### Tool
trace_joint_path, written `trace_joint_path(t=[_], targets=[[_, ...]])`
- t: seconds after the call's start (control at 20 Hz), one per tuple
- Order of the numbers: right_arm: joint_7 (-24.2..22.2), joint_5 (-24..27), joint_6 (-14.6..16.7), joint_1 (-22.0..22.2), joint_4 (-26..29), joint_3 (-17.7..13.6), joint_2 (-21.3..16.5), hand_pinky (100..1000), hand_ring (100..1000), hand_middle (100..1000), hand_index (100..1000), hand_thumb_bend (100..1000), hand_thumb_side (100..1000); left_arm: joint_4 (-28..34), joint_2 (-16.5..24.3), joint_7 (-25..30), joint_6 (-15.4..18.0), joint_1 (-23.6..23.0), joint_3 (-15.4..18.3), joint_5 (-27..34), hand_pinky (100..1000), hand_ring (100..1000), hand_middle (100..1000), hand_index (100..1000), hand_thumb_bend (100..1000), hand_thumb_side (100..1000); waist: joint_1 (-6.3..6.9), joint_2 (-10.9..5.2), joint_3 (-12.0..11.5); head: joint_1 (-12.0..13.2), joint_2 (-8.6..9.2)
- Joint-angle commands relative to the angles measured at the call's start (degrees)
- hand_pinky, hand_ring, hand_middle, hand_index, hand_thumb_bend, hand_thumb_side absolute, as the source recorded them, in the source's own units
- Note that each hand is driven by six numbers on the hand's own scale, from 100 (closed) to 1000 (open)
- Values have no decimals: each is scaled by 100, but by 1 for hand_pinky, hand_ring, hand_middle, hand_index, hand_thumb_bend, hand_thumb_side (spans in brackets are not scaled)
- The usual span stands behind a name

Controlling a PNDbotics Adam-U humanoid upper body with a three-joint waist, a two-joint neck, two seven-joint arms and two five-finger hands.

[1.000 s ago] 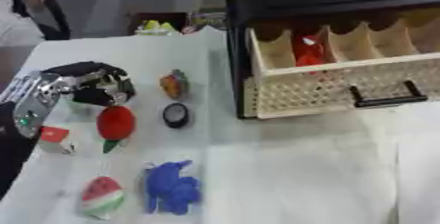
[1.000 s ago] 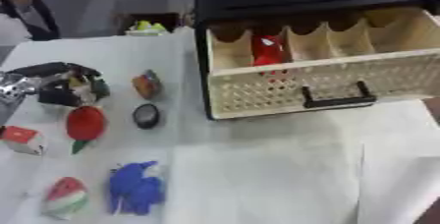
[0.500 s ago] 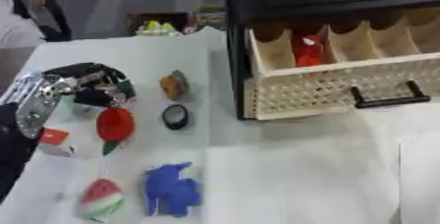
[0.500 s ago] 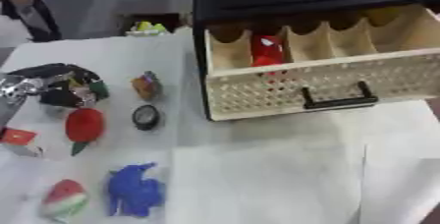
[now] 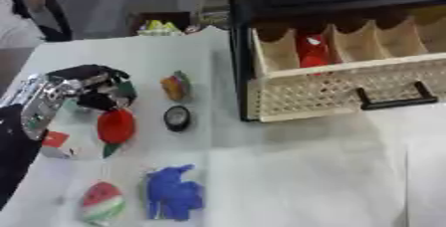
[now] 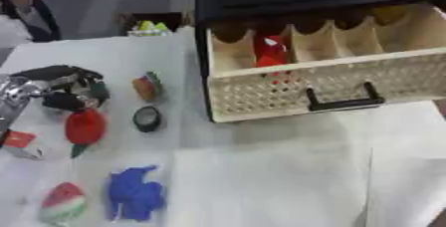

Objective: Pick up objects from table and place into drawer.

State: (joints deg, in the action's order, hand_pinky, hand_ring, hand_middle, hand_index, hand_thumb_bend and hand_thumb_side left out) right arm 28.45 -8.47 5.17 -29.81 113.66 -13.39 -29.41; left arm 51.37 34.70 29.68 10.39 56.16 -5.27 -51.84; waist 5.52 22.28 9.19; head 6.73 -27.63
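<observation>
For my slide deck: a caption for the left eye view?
Left robot hand curled above red strawberry toy, beside open cream perforated drawer.

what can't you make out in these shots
- Left hand: whether its curled fingers touch the red toy just below; blur in both eye views.
- Red item in the drawer: its lower part is hidden by the perforated front; identity unclear.
- Right hand: in neither view.

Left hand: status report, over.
Left hand curled just above red pepper-shaped toy, grasp unclear. Right hand unseen. Cream perforated drawer open, one red item inside. Path unobstructed.
</observation>
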Motion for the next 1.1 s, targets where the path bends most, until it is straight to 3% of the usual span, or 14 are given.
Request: trace_joint_path(t=[0.05, 0.4, 0.8, 1.1], targets=[[-26, 18, 15, -90, 93, -51, -100, 312, 469, 444, 757, 240, 664, -17, 160, -28, 7, 105, 77, -99, 676, 857, 813, 979, 241, 729, -20, -86, 12, 38, 67], [-42, 24, 17, -77, 93, -68, -101, 309, 468, 444, 756, 245, 666, -67, 144, -59, -12, 127, 100, -165, 662, 845, 774, 939, 184, 733, -1, -44, 16, 43, 66], [-40, 31, 13, -61, 93, -79, -88, 307, 467, 443, 755, 243, 665, -76, 136, -64, -39, 159, 97, -185, 615, 798, 659, 830, 102, 709, 5, -40, 31, 61, 79], [-32, 37, 0, -37, 93, -92, -80, 308, 467, 443, 755, 239, 664, -71, 122, 25, 6, 206, 78, -176, 610, 790, 646, 827, 100, 707, 15, -55, 25, 66, 60]])
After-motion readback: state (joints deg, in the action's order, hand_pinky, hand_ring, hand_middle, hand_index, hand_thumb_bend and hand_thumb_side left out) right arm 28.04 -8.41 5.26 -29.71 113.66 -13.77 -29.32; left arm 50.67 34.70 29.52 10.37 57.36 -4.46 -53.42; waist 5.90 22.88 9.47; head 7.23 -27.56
